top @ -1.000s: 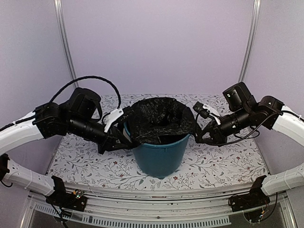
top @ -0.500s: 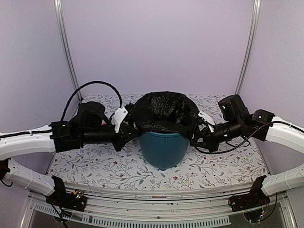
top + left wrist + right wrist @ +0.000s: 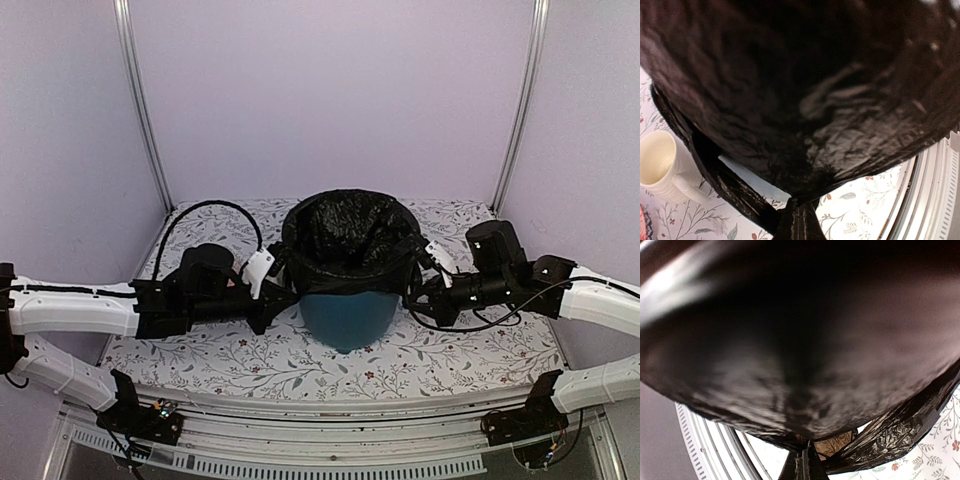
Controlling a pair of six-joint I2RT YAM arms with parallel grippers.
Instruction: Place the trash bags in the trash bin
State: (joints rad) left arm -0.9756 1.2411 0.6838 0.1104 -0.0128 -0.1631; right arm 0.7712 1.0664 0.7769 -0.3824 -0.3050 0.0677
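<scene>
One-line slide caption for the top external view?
The left gripper and right gripper, each shut on the trash bag, hold its edge over the rim of the teal bin.

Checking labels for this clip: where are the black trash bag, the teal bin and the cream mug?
black trash bag (image 3: 350, 232), top external view, crinkled lining inside the bin's mouth.
teal bin (image 3: 345, 318), top external view, bare front wall below the bag.
cream mug (image 3: 659, 159), left wrist view, its pale inside.

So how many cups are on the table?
1. A cream mug sits on the flowery table, beside the black bag draped over the bin; only the left wrist camera shows it. More could hide behind the bin.
</scene>
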